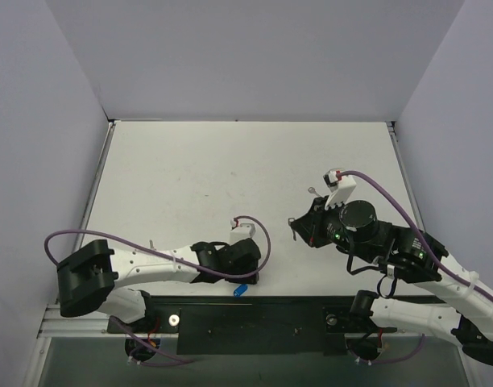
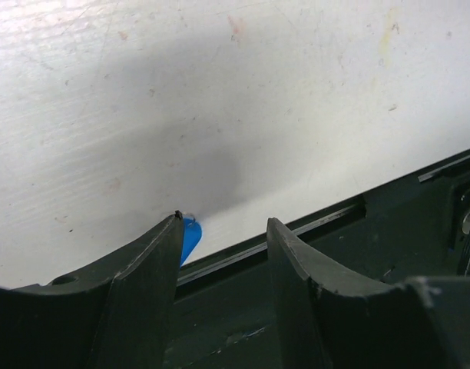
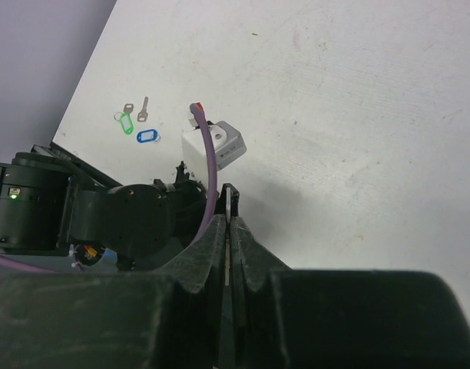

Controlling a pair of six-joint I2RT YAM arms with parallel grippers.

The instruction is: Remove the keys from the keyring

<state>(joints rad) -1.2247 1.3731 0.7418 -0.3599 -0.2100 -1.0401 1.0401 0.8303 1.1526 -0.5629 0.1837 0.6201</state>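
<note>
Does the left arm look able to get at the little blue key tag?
Probably yes: the left tool hangs open right over the blue key tag, which peeks out beside one finger with nothing between. The nearby table edge may make gripping awkward.

Both arms I drive are built the same: white links with black joints. On the left arm (image 1: 150, 264) a purple cable (image 1: 85, 233) comes from the black shoulder block, and a second loop sits at the wrist. The right arm (image 1: 416, 316) has small green lights (image 1: 337, 235) on its black housing and a white camera block (image 1: 341, 187). The left gripper (image 2: 225, 221) has dark, matt fingers (image 2: 143, 284) with scuffed edges. The right gripper (image 3: 229, 192) seems the same, but shadow hides much.
</note>
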